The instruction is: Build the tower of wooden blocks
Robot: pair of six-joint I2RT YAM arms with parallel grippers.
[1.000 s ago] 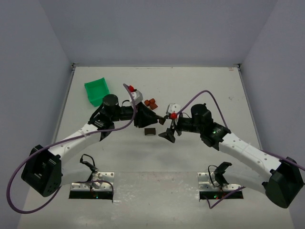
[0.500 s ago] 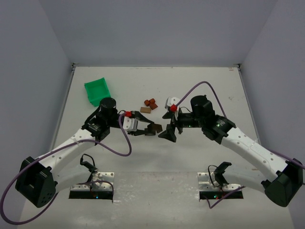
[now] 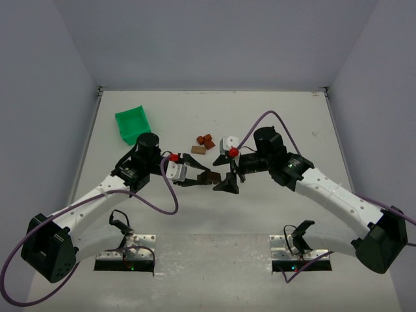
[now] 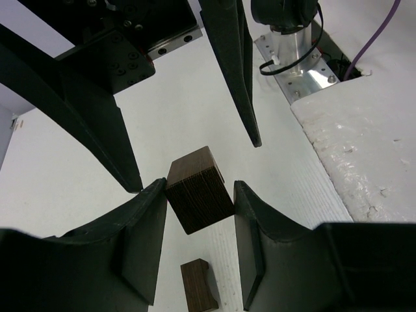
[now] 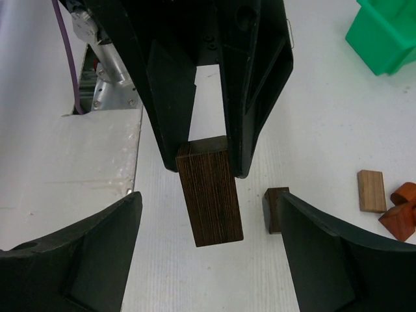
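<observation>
From above, the left gripper [image 3: 205, 177] sits near the middle of the table [image 3: 273, 117], closed partway on a dark brown block [image 3: 211, 176] that sticks out toward 3 o'clock. The right gripper [image 3: 229, 177] faces it from 3 o'clock, its jaws spread, with one finger on either side of the block's free end. At 12 o'clock from the two grippers lie the reddish-orange pieces [image 3: 207, 140], with a tan block [image 3: 199, 149] just beside them. The green bin [image 3: 132, 123] stands well apart, at 10 o'clock.

In the left wrist view, the left gripper [image 4: 198, 195] clamps the dark brown block [image 4: 198, 198] between both fingers, which touch its sides, and the block is held clear of the table. A small dark block [image 4: 198, 294] lies on the table at 6 o'clock from the held one. The right gripper's fingers [image 4: 237, 71] come in from 12 o'clock, set wide apart.

In the right wrist view, the right gripper [image 5: 209, 201] is wide open. Its fingers flank the dark brown block [image 5: 209, 190] at 9 and 3 o'clock without touching it. The block hangs from the left gripper's fingers [image 5: 172, 97] at 12 o'clock. The small dark block [image 5: 276, 209] lies at 3 o'clock from it. The tan block [image 5: 371, 190] and the reddish-orange pieces [image 5: 403, 211] are farther out at 3 o'clock, and the green bin [image 5: 387, 26] is at 2 o'clock.
</observation>
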